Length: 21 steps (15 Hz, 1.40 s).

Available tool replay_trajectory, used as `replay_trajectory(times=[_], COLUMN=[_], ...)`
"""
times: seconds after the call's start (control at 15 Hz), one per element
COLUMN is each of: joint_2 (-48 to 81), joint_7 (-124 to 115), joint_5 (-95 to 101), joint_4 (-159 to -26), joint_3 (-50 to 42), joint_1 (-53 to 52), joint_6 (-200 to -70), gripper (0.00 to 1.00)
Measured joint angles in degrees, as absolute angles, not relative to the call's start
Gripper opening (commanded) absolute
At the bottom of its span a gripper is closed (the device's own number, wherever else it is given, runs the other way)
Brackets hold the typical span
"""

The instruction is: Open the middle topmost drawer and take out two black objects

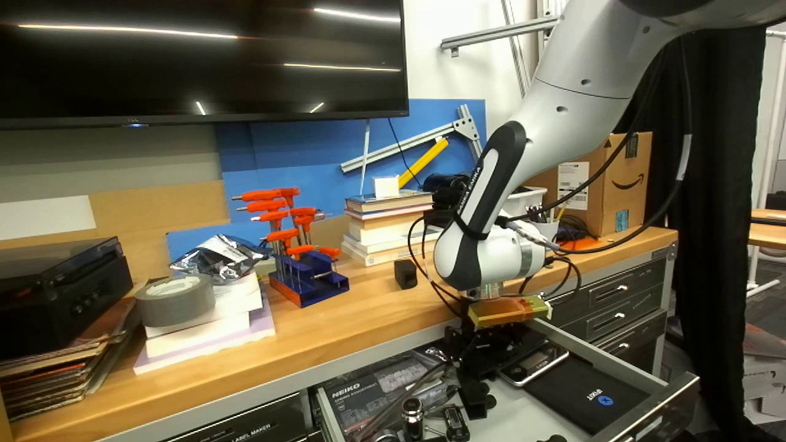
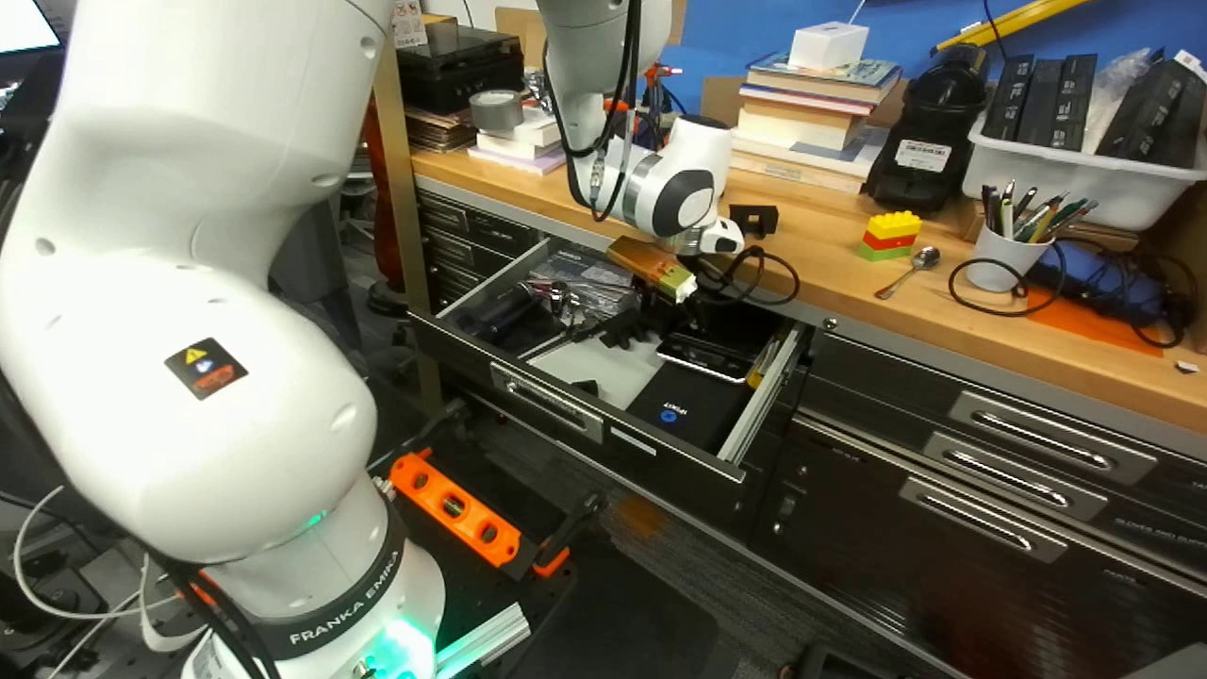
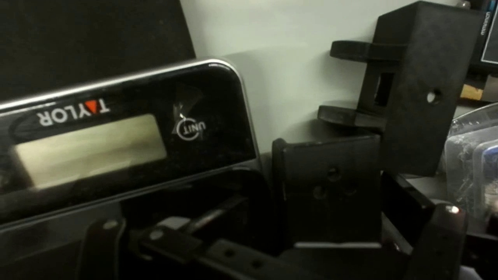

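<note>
The Robotiq gripper (image 3: 311, 210) points down into the pulled-out top drawer (image 2: 613, 377), fingers spread apart on either side of a black three-holed block (image 3: 332, 186); whether they touch it cannot be told. Just beside it sits a black two-pronged bracket (image 3: 432, 89), left of the Taylor digital scale (image 3: 128, 128) in both exterior views. Another chunky black part (image 1: 405, 274) rests on the wooden worktop (image 1: 362, 313).
</note>
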State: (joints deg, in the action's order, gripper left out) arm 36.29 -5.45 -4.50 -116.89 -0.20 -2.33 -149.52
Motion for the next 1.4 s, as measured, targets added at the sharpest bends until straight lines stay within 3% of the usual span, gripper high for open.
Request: replay_trajectory(times=[1.4], joint_2=[35.9], joint_7=[-5.5], joint_5=[-1.1], joint_4=[-118.6], joint_3=[3.2], joint_1=[-7.2], joint_6=[-146.4], gripper=[1.0])
